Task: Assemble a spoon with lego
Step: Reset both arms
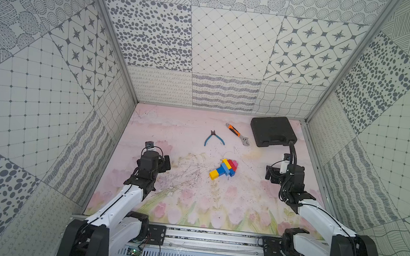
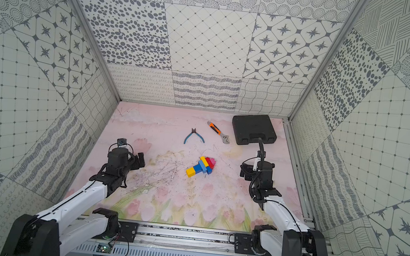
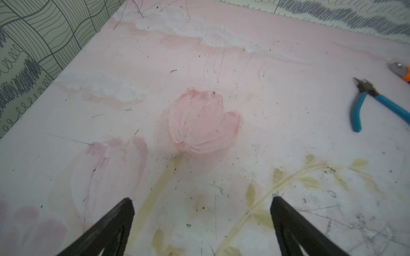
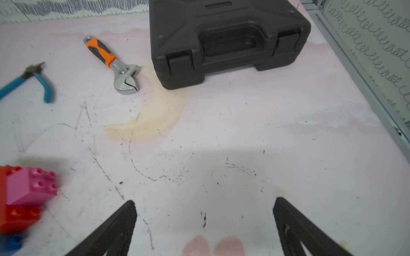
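spoon (image 1: 223, 169), assembled, lay flat near the middle of the pink flowered table (image 1: 185, 131), between the two arms and touching neither. its yellow handle end pointed toward the near left, its red and pink head toward the far right. in both top views the studs were too small to count and the seams between bricks hard to make out. in the right wrist view only the head showed, cut off at the frame edge: a pink brick (image 4: 31, 186), red beside and beneath it, and a blurred scrap of dark blue.

left gripper (image 3: 202, 199) had its jaws spread wide over bare table, with nothing between them. right gripper (image 4: 204, 200) stood likewise, wide apart and holding nothing. of each, only the two dark fingertips entered its own wrist view.

beyond the spoon lay the blue-handled pliers (image 1: 213, 138) and the orange-handled wrench (image 1: 237, 134), apart from each other. the left wrist view cropped one pliers handle and showed only the wrench's hanging-hole end. a closed black case (image 1: 272, 131) sat in the far right corner; in both top views the right arm's cable (image 1: 294, 155) crossed in front of its near edge. a raised plate (image 4: 218, 6) on the lid possibly bore a maker's name, but it was too blurred to read.
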Motion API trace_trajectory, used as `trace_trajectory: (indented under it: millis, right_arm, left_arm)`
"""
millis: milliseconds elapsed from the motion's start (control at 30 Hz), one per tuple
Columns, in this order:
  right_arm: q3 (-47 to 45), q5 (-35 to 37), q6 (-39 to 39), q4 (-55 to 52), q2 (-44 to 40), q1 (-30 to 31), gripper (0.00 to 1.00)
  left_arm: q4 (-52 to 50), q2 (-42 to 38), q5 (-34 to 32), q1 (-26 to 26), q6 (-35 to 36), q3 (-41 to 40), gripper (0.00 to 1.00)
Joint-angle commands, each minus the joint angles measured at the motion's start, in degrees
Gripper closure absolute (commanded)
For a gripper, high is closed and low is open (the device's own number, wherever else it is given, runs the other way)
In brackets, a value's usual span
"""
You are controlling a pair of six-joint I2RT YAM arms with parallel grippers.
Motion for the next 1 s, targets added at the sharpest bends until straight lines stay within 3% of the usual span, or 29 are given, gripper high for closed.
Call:
trace_trajectory:
  millis: [0, 133, 233, 300, 333, 367, 400, 500, 533, 967]
  right_arm:
    - [-4.6, 4.6, -5.9, 28.6, 3.0, 0.0, 0.02]
    - [-5.9, -0.3, -7.9, 39.3, 8.4, -0.2, 0.02]
    - [-4.2, -1.3, -6.4, 44.1, 15.4, -0.4, 0.02]
    - [-3.6, -2.2, -6.9, 51.6, 24.3, -0.4, 0.02]
    - [-2.4, -1.1, -6.5, 56.0, 28.4, -0.3, 0.02]
    - [-1.4, -0.5, -6.1, 53.6, 27.9, -0.4, 0.02]
    - [0.8, -0.4, -5.5, 42.8, 24.0, -0.6, 0.02]
    - [3.7, -1.5, -3.5, 41.7, 26.6, -2.5, 0.02]
    - [5.6, -2.8, -3.1, 34.1, 24.5, -3.2, 0.02]
    - [6.2, -3.8, -1.2, 33.9, 25.1, -4.9, 0.02]
  left_arm:
    - [29.7, 10.3, -0.6, 1.4, 13.3, -2.9, 0.02]
    - [48.2, 22.0, 3.3, 2.9, 16.3, -5.0, 0.01]
    - [47.1, 31.1, 6.9, 4.2, 17.0, -0.1, 0.02]
    - [38.5, 30.0, 7.0, 5.5, 14.0, 3.2, 0.02]
    - [39.1, 30.9, 7.6, 6.9, 12.9, 3.5, 0.02]
    - [40.9, 31.2, 8.2, 7.3, 12.9, 3.0, 0.02]
    - [38.2, 30.1, 9.2, 7.5, 12.3, 3.4, 0.01]
    - [37.7, 30.4, 8.1, 7.1, 12.6, 3.9, 0.02]
    - [38.2, 30.6, 8.0, 7.1, 12.7, 3.8, 0.02]
    - [38.0, 30.6, 8.5, 7.1, 12.9, 4.0, 0.02]
